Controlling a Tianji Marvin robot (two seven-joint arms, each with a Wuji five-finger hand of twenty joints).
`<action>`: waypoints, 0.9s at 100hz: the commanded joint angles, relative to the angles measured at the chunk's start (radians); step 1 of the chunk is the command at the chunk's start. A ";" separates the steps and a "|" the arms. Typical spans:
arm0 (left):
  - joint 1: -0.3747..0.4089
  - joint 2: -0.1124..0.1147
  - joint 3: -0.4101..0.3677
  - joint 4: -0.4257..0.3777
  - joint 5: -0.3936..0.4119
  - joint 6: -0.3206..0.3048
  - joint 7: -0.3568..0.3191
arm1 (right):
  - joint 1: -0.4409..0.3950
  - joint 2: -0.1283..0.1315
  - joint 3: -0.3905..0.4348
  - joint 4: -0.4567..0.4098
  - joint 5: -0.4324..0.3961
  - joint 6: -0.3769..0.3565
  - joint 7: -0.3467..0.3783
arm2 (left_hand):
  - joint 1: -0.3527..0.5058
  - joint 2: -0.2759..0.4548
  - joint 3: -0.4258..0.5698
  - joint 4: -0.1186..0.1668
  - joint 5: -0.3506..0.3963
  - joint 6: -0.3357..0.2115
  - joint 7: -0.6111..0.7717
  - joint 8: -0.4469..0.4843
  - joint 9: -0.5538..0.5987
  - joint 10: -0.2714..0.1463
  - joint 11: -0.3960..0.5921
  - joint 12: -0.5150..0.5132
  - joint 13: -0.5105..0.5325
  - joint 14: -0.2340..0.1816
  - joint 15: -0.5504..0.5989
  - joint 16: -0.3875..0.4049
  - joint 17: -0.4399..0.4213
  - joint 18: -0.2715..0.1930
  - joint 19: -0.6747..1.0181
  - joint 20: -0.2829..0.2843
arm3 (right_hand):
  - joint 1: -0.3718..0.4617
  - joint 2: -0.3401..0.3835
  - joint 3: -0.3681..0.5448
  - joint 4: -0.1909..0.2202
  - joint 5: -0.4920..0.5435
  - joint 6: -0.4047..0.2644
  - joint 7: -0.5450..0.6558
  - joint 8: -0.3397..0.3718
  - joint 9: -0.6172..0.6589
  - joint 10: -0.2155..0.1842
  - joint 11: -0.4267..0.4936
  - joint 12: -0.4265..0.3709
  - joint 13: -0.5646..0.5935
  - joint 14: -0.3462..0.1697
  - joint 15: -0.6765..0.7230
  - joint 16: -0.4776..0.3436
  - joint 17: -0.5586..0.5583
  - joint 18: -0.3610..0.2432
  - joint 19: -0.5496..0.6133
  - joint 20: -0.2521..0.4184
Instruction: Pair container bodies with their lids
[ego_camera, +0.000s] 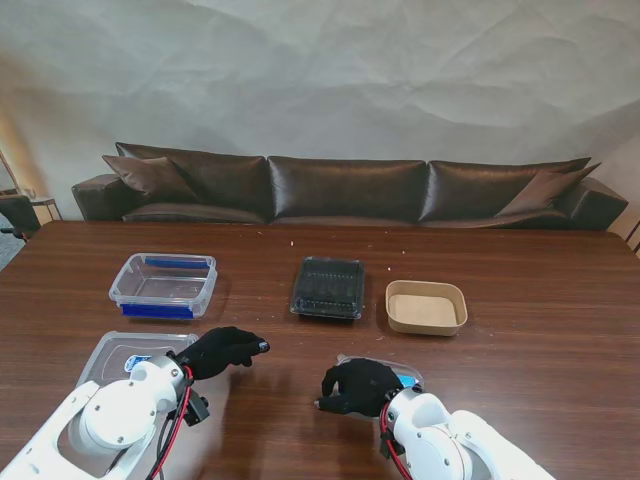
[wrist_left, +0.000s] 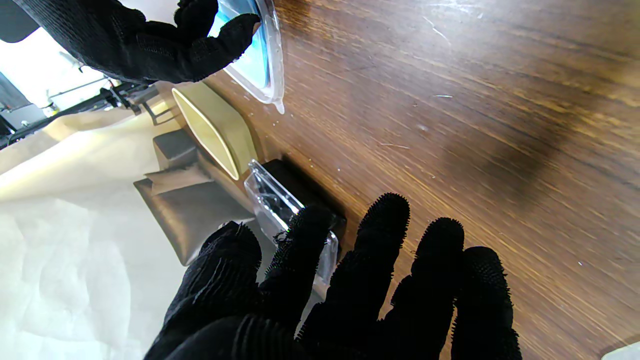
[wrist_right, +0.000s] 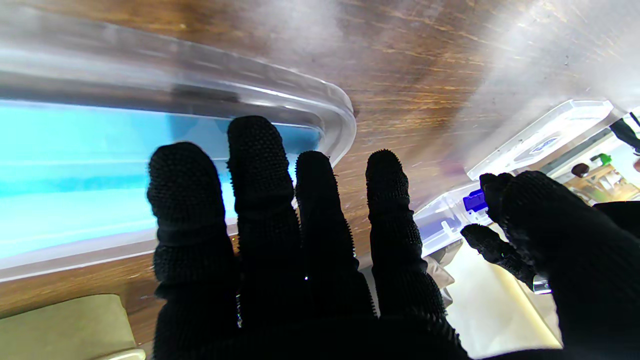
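Containers sit in a row across the far half of the table (ego_camera: 520, 350): a clear tub with blue clips (ego_camera: 163, 285) on your left, a black tray under a clear cover (ego_camera: 327, 288) in the middle, a tan paper tray (ego_camera: 426, 307) to the right. Their lids lie nearer to you, within each arm's reach, which suits pairing them by side. The large clear lid (ego_camera: 125, 354) rests flat by your left arm, partly hidden under it. The smaller clear lid with a blue panel (ego_camera: 400, 375) lies under your right hand (ego_camera: 358, 386).

Your right hand hovers palm-down over that lid, fingers (wrist_right: 260, 200) partly curled; you grip nothing yet, though contact is hard to judge. Your left hand (ego_camera: 222, 350) reaches toward the table's middle, fingers apart and empty, clear of its lid.
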 joint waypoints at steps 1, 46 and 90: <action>0.005 0.001 -0.003 -0.009 0.001 0.004 -0.021 | -0.019 -0.004 -0.001 0.011 -0.003 -0.009 0.016 | -0.018 0.045 -0.015 -0.011 0.020 -0.004 0.002 0.007 -0.010 0.013 0.001 -0.007 -0.029 0.000 -0.011 -0.010 -0.019 -0.048 -0.031 -0.010 | -0.011 0.020 0.026 -0.010 -0.034 -0.011 0.006 -0.013 -0.024 -0.044 -0.052 -0.033 -0.024 0.014 0.004 0.003 -0.390 -0.009 0.025 0.025; -0.012 0.002 0.005 0.001 0.000 -0.002 -0.028 | -0.065 -0.016 0.082 -0.078 -0.022 -0.068 -0.045 | -0.019 0.044 -0.015 -0.011 0.021 -0.003 0.003 0.007 -0.012 0.015 0.000 -0.007 -0.030 0.001 -0.011 -0.011 -0.018 -0.048 -0.033 -0.010 | -0.012 0.011 0.026 -0.013 -0.019 -0.042 0.003 -0.012 -0.022 -0.061 -0.036 -0.011 -0.037 0.037 -0.004 0.001 -0.404 0.025 0.012 0.035; -0.036 0.004 0.019 0.010 0.002 -0.018 -0.034 | -0.029 -0.013 0.197 -0.102 -0.127 -0.060 -0.031 | -0.019 0.044 -0.014 -0.010 0.021 -0.001 0.002 0.007 -0.011 0.013 0.000 -0.008 -0.029 -0.001 -0.011 -0.011 -0.018 -0.048 -0.033 -0.009 | 0.012 -0.071 0.057 -0.021 -0.051 -0.033 0.000 -0.001 -0.063 -0.065 0.005 0.030 -0.077 0.000 -0.058 -0.015 -0.413 0.010 -0.005 0.041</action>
